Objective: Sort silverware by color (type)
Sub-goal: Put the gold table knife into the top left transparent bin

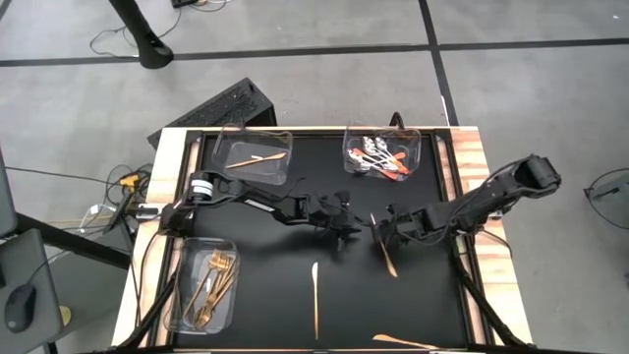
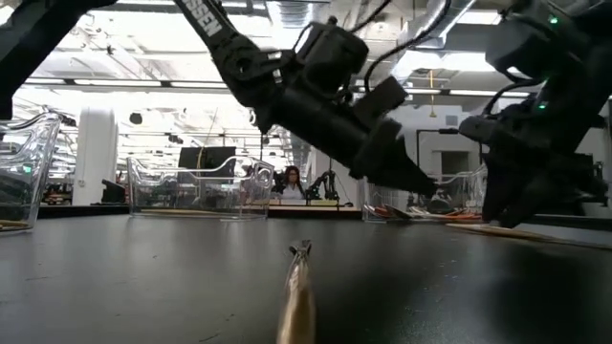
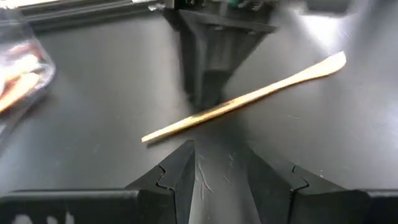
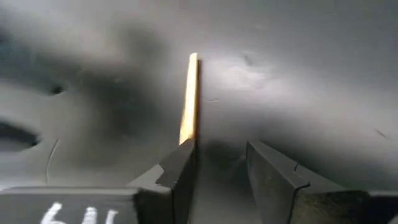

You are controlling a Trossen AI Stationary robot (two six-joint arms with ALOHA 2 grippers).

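A slim gold knife point(image 1: 383, 247) lies flat on the black mat at the table's middle, and both grippers stand over its far end. My left gripper point(image 1: 352, 231) is open just to the knife's left; in its wrist view the knife point(image 3: 249, 98) crosses ahead of the open fingers point(image 3: 221, 174). My right gripper point(image 1: 381, 228) is open over the knife. In the right wrist view the knife point(image 4: 189, 93) runs away from one finger point(image 4: 180, 165). Two more gold knives point(image 1: 315, 293) point(image 1: 403, 341) lie nearer the near edge. My right gripper has one finger point(image 4: 180, 165) standing right at the gold knife's end point(image 4: 185, 134), coming from above. The knife is not between the two fingers and lies flat on the mat. Whether the finger touches it, I cannot tell.
Three clear trays stand on the mat: far left point(image 1: 280, 172) with one gold knife, far right point(image 1: 350, 147) with orange-handled spoons, near left point(image 1: 187, 310) with gold forks. One loose knife shows close in the low view point(image 2: 298, 287). A person sits far off in the room point(image 2: 290, 182).
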